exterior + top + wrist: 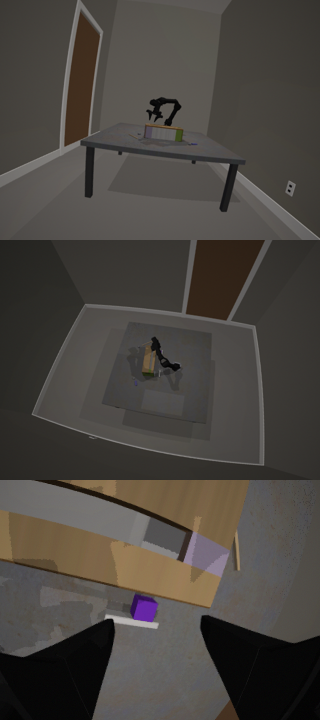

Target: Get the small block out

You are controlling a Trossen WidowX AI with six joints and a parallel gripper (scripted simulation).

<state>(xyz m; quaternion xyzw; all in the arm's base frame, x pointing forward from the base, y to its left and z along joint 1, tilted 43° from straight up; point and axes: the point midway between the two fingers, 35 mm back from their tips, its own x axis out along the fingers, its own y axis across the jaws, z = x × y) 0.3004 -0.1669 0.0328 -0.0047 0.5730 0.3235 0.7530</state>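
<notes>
Two fingers of the gripper [155, 344] [152, 120] [157, 620] are held apart, pointed down, with nothing gripped between them. In the wrist view, the white strip [132, 622] is seen beyond the left-hand fingertip, and the purple block [162, 351] [144, 608] is seen just past it. The block is out of the box [146, 361] [163, 133] [165, 585], set on the table [191, 348] [165, 155] beside a long side, nearer the lilac end than the green one. Whether the strip is touched by it cannot be told. Farther off, past the lilac end, a thin stick [146, 343] [133, 136] [237, 552] is laid on the table. In the exterior view, the block is hidden, and the fingertips are held above the box top. Well apart from the gripper, near the green end, a blue piece [135, 383] [194, 144] is set down.
</notes>
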